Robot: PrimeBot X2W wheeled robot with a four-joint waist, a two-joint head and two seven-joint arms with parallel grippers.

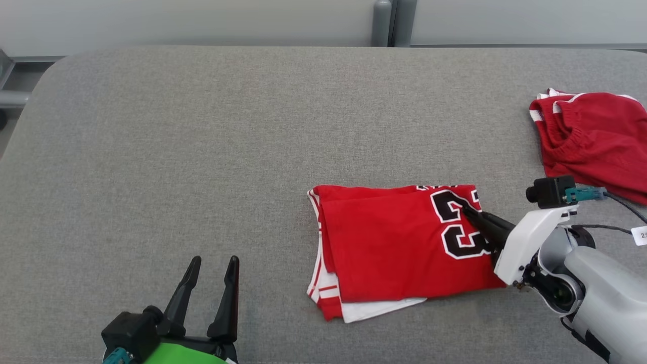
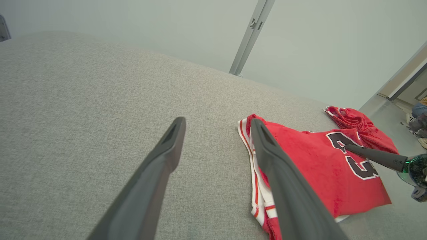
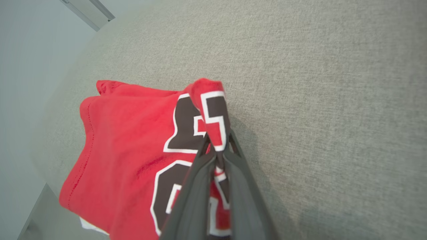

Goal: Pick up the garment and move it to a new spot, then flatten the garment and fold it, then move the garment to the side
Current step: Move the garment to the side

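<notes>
The garment (image 1: 394,247) is a red jersey with black, white-edged numerals, folded into a rectangle on the grey table (image 1: 202,151). My right gripper (image 1: 467,208) is shut on the garment's far right corner, and the right wrist view shows a fold of numbered cloth (image 3: 213,113) pinched between the fingers (image 3: 200,173). In the left wrist view the garment (image 2: 310,163) lies to the right with the other arm's dark finger (image 2: 373,155) on it. My left gripper (image 1: 211,263) stands open near the table's front edge, well left of the garment, nothing between its fingers (image 2: 163,150).
Another red garment (image 1: 596,136) with white trim lies bunched at the table's far right edge. A grey post (image 1: 384,23) stands behind the table against a pale wall. The table's rounded left corner is near the upper left.
</notes>
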